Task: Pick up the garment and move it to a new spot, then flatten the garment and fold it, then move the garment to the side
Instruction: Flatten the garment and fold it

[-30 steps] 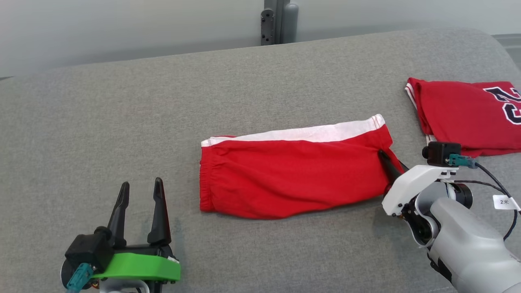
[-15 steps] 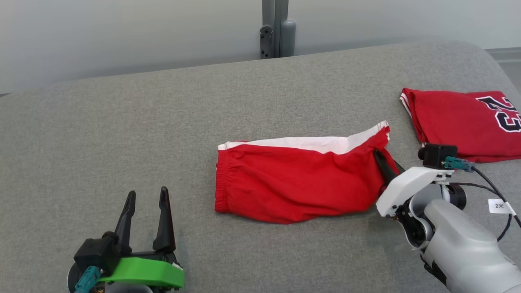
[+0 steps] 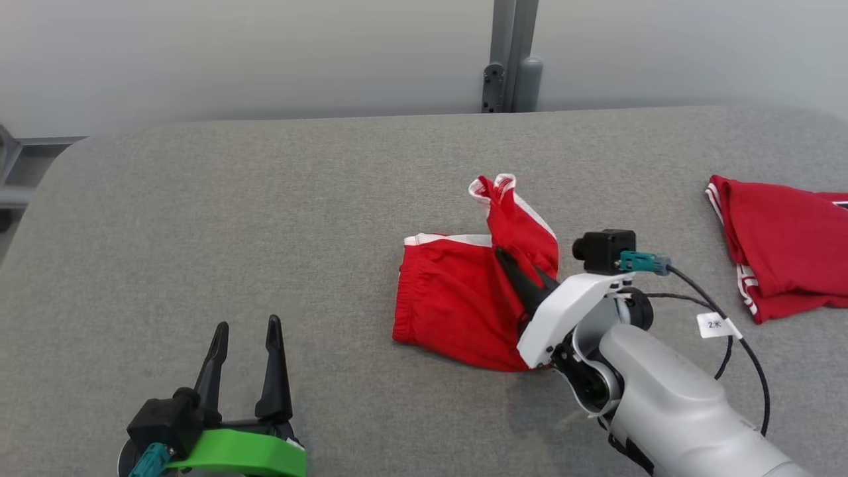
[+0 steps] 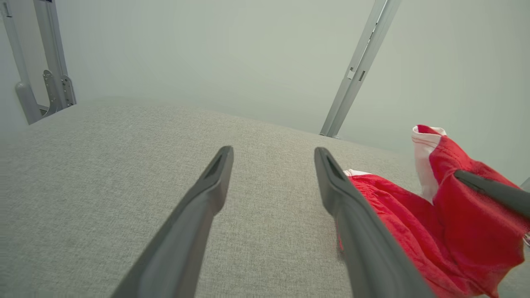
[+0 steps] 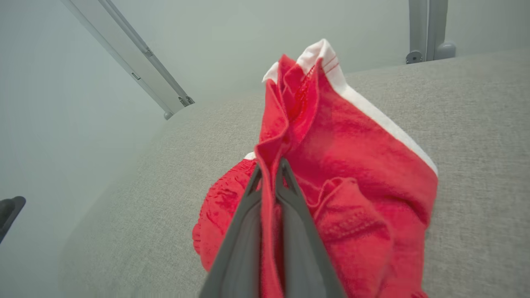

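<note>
The right gripper's (image 5: 269, 167) fingers are clamping together on one end of the red cloth shorts with white trim (image 3: 450, 311), holding it raised above the rest. The rest is lying bunched near the middle of the grey fabric-covered desk (image 3: 232, 218). The left gripper (image 3: 248, 322) is hovering well apart, fingers spread, carrying nothing. Judgement: folding is under way but unfinished (the layers are not lying flat), and setting aside is outstanding. A red jersey (image 3: 775, 245) is lying far right.
</note>
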